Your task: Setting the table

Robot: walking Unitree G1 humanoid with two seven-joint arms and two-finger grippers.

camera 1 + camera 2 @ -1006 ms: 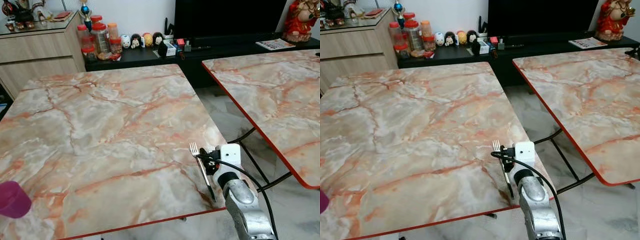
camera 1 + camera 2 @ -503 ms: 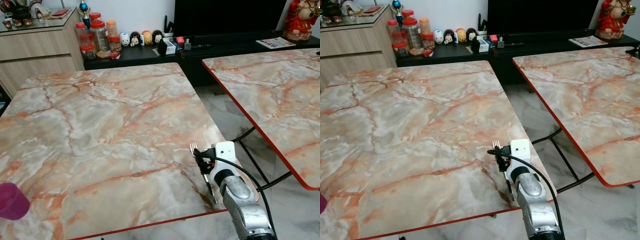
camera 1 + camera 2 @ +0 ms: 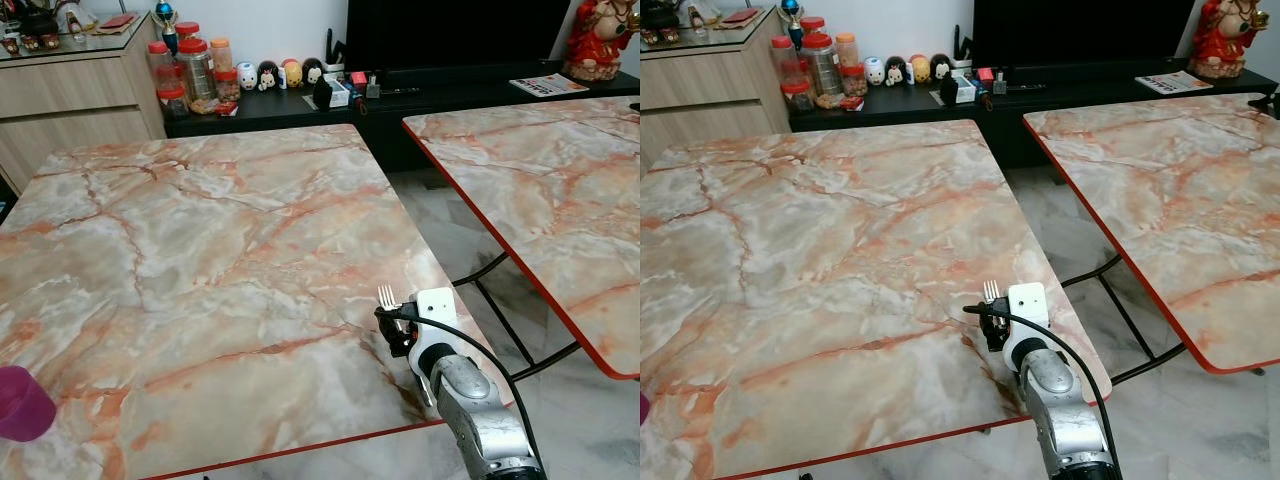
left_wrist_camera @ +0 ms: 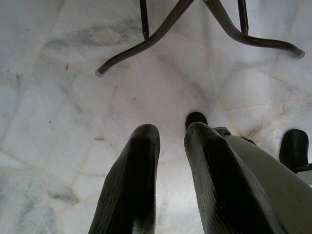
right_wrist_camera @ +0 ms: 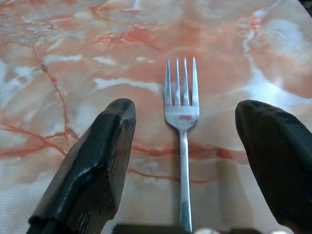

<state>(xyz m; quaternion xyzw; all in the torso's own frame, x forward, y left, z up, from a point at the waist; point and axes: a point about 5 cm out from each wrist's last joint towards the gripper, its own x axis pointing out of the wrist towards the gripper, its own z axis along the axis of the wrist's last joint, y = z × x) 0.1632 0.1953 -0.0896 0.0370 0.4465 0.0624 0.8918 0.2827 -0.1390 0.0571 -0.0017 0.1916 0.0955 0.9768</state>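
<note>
Marble-patterned in cream and orange with a thin red rim, the bench (image 3: 200, 260) takes up most of the head views, and a second bench (image 3: 560, 190) of the same pattern stands to its right across a gap of pale floor (image 3: 450, 230). Beyond both runs a low black cabinet (image 3: 420, 90) carrying red-lidded jars (image 3: 190, 75), a row of small figurines (image 3: 275, 75) and a dark screen (image 3: 450, 30), with a wooden sideboard (image 3: 70, 100) at the far left.

At the near right corner of the bench lies a silver fork (image 5: 183, 112), flat on the surface, its tines pointing toward the far edge and its handle running back toward the near edge. The right end effector (image 5: 183, 146) sits low over it with its fingers (image 5: 92, 165) spread wide, one on each side of the fork and apart from it. The silver right arm (image 3: 480, 420) reaches up from the near edge.

A magenta cup (image 3: 22, 402) stands at the near left corner of the bench, well apart from the fork.

The left end effector (image 4: 170, 141) hangs below, over the pale floor beside the dark table legs (image 4: 195, 29), its fingers narrowly parted and holding nothing.
</note>
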